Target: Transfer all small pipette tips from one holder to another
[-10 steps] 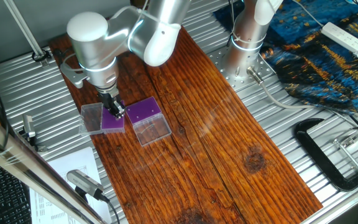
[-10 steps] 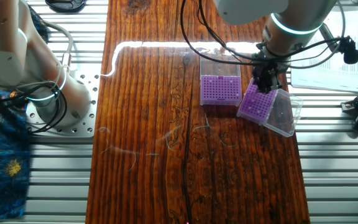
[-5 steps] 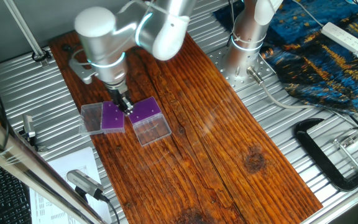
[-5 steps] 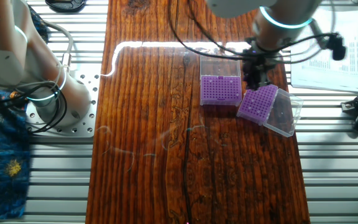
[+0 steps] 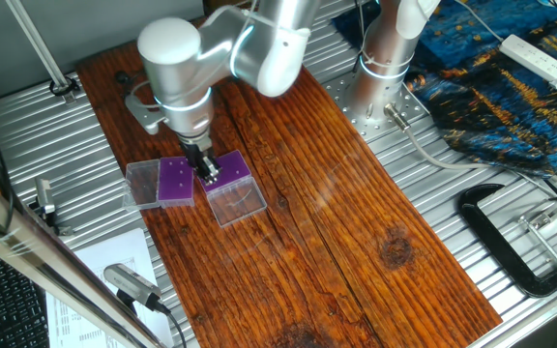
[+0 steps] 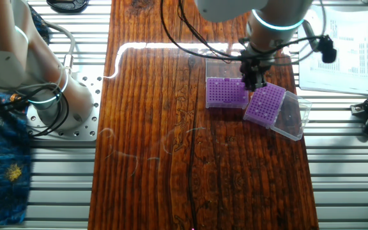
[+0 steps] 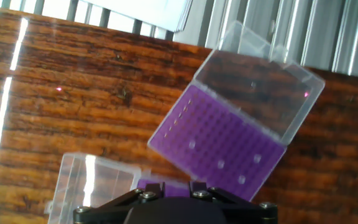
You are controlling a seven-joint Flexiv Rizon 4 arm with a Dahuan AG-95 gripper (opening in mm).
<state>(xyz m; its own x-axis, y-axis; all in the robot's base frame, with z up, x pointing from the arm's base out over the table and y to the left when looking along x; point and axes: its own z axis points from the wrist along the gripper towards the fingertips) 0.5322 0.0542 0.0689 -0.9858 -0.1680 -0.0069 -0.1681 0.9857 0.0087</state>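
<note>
The wider, lighter-purple holder [image 5: 228, 169] [image 6: 226, 93] stands mid-board with its big clear lid [image 5: 239, 201] folded open. The narrower, darker-purple rack [image 5: 175, 181] [image 6: 264, 105] [image 7: 219, 149] lies tilted beside it, its smaller lid [image 7: 263, 93] also open. Several small pipette tips [image 7: 220, 165] show as pale dots in the darker rack. My gripper [image 5: 208, 174] [image 6: 249, 82] [image 7: 176, 183] hovers low over the lighter holder's edge nearest the darker rack. Only the finger roots show in the hand view, with a purple gap between them and nothing seen in it.
Both racks sit on a wooden board [image 5: 317, 193] laid over a slotted metal table. Papers [image 6: 337, 45] lie beside the board near the racks. The arm's base [image 5: 385, 68] stands at the far side and a black clamp [image 5: 511, 242] lies off to one side.
The gripper has travelled from above the darker, narrower rack across to the lighter, wider holder. Both racks stay where they were.
</note>
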